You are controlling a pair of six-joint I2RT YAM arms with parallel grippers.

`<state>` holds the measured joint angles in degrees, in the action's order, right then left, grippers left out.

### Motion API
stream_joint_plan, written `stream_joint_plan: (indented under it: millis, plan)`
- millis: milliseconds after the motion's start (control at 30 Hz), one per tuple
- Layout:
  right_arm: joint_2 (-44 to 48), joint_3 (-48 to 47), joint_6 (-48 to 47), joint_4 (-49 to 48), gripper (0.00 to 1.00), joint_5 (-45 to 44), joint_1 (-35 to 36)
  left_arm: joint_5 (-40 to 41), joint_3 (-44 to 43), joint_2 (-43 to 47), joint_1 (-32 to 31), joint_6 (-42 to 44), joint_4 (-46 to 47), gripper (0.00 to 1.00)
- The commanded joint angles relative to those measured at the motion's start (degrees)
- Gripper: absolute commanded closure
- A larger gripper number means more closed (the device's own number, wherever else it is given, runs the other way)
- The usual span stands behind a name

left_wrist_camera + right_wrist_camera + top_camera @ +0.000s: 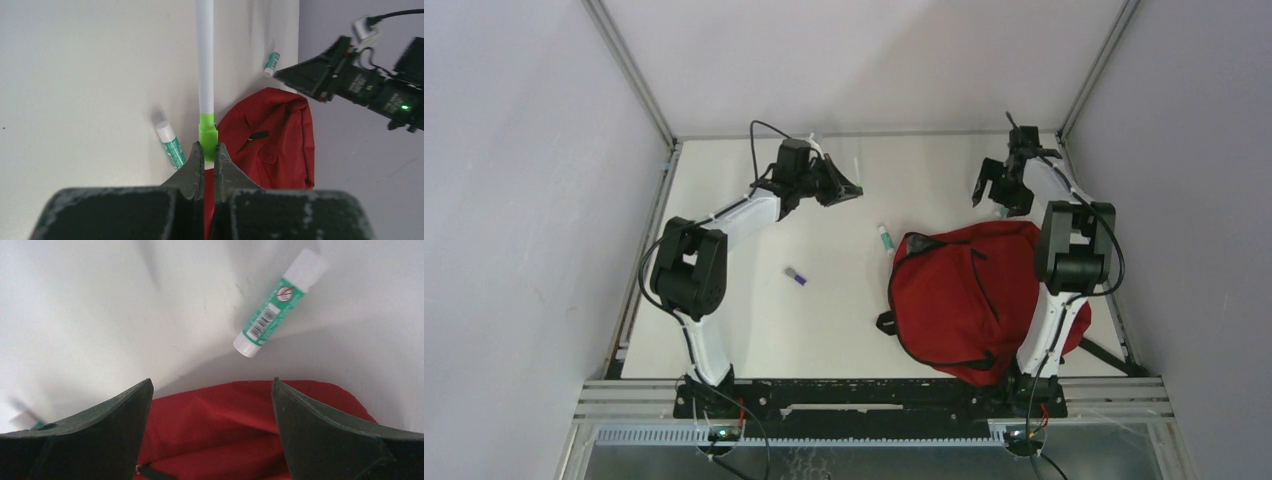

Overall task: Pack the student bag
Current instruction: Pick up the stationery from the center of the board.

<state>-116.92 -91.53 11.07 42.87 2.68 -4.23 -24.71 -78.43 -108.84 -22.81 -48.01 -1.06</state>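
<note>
I see the white table (754, 330) with the red backpack (964, 300) lying flat on its right side, beside my right arm. My right claw (212, 382) hangs over the bag's far edge, fingers spread wide with nothing between them. My left claw (209, 150) is pinched tight on the green end of a white pen (205, 60). One glue stick (276, 305) lies just past the bag, and a second glue stick (885, 237) lies just beside its far left corner. A small purple thing (795, 276) lies well to the left.

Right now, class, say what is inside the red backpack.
Its inside is hidden: the student bag shows only red fabric from above. A glue stick lies outside, beside it.
</note>
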Motion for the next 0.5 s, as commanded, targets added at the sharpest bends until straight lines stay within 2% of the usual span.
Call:
stream_joint_plan:
  millis: [0, 167, 300, 467]
  plan:
    - [6.4, -0.7, 4.4, -5.3, 0.04, 2.7, -2.2, -1.1, -4.1, 0.4, -0.1, 1.3, -2.3, 1.0]
    - [5.2, -4.2, 5.9, -6.0, 0.03, 1.7, -4.0, 0.0, -4.1, 3.7, 0.0, 3.8, -5.8, 1.0]
    - [-3.1, -15.7, 8.5, 3.1, 0.04, -4.5, -3.6, 0.7, -1.8, 6.0, 0.0, 5.5, -6.3, 1.0]
    - [-10.1, -23.9, 18.0, 11.0, 0.07, -14.5, -0.5, 0.0, -1.9, 5.0, 0.4, 7.7, -9.3, 1.0]
